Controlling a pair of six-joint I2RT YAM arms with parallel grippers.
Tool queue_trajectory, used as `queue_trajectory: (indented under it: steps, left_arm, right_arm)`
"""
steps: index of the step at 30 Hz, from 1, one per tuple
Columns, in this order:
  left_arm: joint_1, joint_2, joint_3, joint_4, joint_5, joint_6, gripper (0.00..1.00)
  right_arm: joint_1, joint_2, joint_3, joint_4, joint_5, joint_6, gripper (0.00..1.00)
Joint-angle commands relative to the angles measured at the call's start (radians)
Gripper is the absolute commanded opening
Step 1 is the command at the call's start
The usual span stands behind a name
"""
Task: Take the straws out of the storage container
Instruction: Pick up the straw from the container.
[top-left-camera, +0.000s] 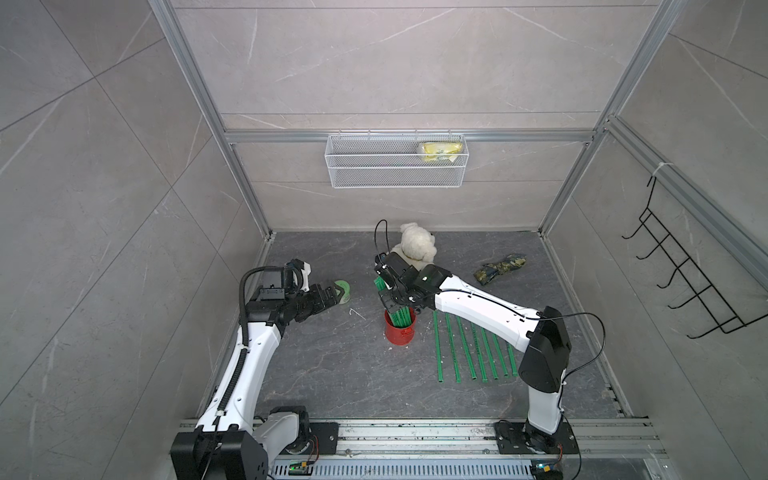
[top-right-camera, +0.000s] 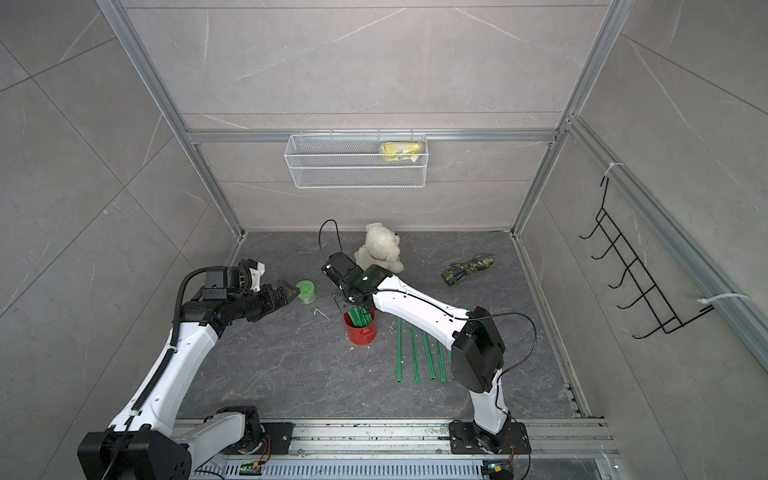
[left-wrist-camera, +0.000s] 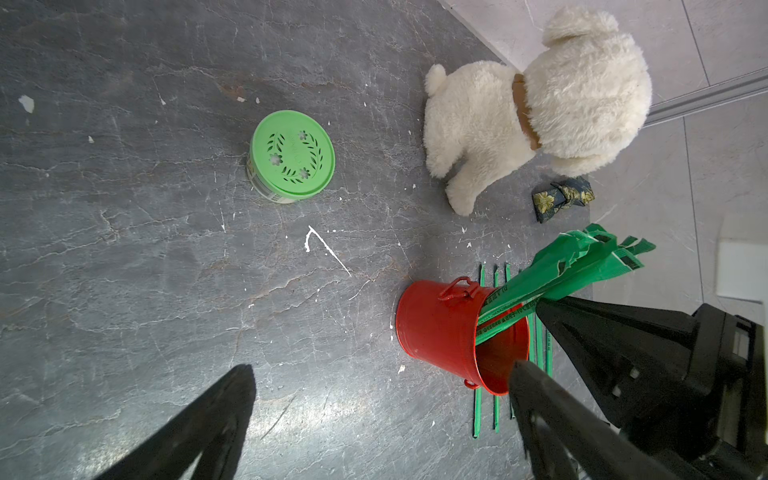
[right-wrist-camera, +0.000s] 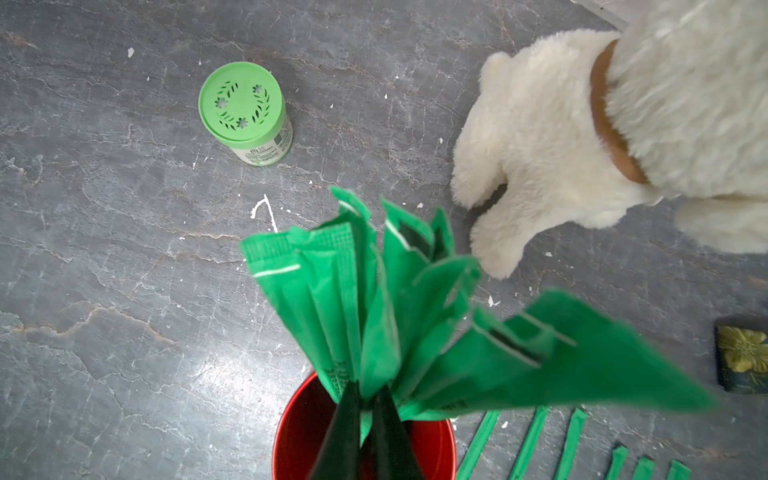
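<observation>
Pinching green straws (right-wrist-camera: 361, 299) from the bundle standing in the red storage container (right-wrist-camera: 297, 436), the right gripper (right-wrist-camera: 366, 401) is closed tight just above the can's rim at mid-floor. Loose straws (top-left-camera: 473, 351) lie in a neat row on the dark floor (top-left-camera: 332, 365) just beside the can, under the right arm (top-left-camera: 478, 307), while the left gripper (top-right-camera: 291, 292) hangs wide open and empty near a green-lidded jar (left-wrist-camera: 293, 156).
</observation>
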Motion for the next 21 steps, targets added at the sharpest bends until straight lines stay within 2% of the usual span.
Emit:
queue_trajectory:
  steps: [1, 13, 21]
  left_arm:
    - [-0.001, 0.000, 0.041, -0.013, 0.032, 0.028, 1.00]
    - [-0.001, 0.002, 0.041, -0.013, 0.032, 0.029, 1.00]
    - [-0.001, 0.002, 0.042, -0.015, 0.032, 0.027, 1.00]
  right_arm:
    - [-0.003, -0.044, -0.023, -0.012, -0.011, 0.023, 0.10]
    - [0.001, -0.143, -0.060, 0.000, -0.019, 0.038, 0.09]
    - [0.001, -0.218, 0.008, -0.065, -0.012, 0.025, 0.09]
